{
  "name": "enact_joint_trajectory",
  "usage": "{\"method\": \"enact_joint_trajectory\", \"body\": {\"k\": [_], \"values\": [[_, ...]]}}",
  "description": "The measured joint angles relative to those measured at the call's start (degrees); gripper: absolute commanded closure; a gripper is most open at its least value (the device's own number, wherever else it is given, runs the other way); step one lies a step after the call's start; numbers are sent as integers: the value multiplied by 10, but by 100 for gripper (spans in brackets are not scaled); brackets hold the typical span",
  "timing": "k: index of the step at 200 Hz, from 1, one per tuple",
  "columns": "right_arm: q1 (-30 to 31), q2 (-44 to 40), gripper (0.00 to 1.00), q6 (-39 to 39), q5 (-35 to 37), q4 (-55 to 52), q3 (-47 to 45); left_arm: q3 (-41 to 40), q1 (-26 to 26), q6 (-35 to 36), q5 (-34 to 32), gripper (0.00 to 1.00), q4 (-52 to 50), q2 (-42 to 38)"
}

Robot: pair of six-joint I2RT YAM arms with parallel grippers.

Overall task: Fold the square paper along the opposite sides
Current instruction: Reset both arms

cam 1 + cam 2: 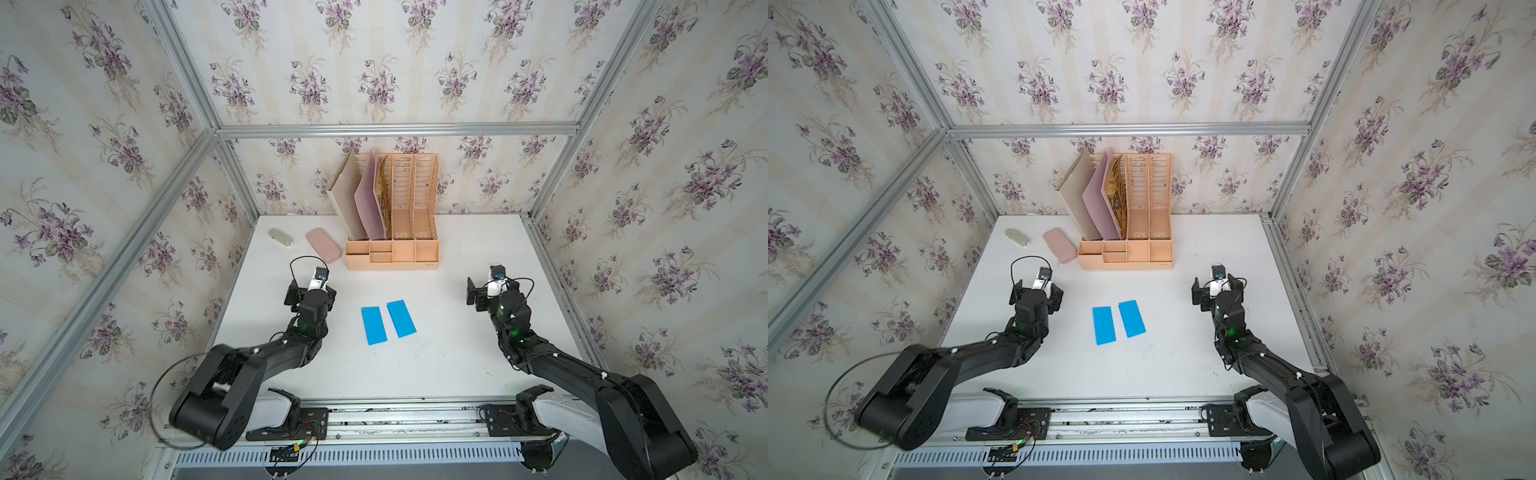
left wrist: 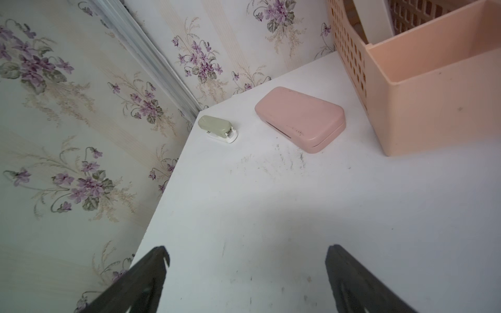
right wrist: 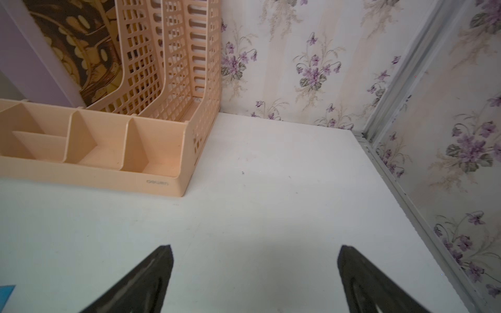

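Left gripper (image 2: 248, 249) and right gripper (image 3: 256, 248) are hanging wide open, empty; blue papers (image 1: 374, 325) lying flat, likely light, limp, slippery, best pinched at an edge.

Black jointed arms (image 1: 257, 361), white bases (image 1: 276, 405), looping cables (image 1: 306, 257) — green lights (image 1: 305, 327), black claws (image 2: 248, 248) (image 3: 255, 246)

In a top view, a blue paper rectangle (image 1: 1104, 325) and a second blue paper rectangle (image 1: 1132, 318), more tilted, lie flat just beside each other on the white table (image 1: 1183, 365). The left gripper (image 1: 1037, 293) and right gripper (image 1: 1218, 291) flank them, jaws spread, holding nothing. A peach organizer (image 1: 1125, 253) stands behind.
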Motion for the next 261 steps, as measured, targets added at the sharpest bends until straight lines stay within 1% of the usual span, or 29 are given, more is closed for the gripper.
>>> {"method": "enact_joint_trajectory", "body": {"k": [13,20,33,47,55,72,80,92,101,108,114,126,137,162,261], "values": [[-23,26,0,0,-4,51,-21,-1,6,19,0,2,62,62],[-34,44,0,0,-4,82,-33,-5,8,23,0,2,82,75],[-55,86,0,3,-8,145,-57,-15,22,22,18,2,105,66],[-73,116,0,3,-9,200,-76,-27,52,9,50,3,132,47],[-87,132,0,7,-21,236,-80,-35,72,-6,70,2,143,41],[-123,204,0,25,-40,346,-92,-41,105,-35,105,2,155,51],[-134,231,0,29,-43,369,-98,-39,111,-41,121,2,163,67],[-143,224,0,38,-64,360,-95,-28,114,-46,148,1,147,74],[-152,223,0,40,-90,369,-73,-12,122,-53,176,1,125,67],[-157,228,0,41,-106,370,-52,3,134,-59,195,0,111,62],[-160,226,0,41,-119,341,-29,16,146,-65,210,1,100,59],[-168,228,0,49,-143,337,-16,30,167,-76,239,1,75,55],[-172,226,0,52,-147,317,-14,34,177,-85,261,1,58,54],[-174,227,0,56,-158,297,-13,34,178,-93,299,1,26,54],[-174,227,0,62,-169,292,-17,33,180,-99,315,1,14,53]]}}
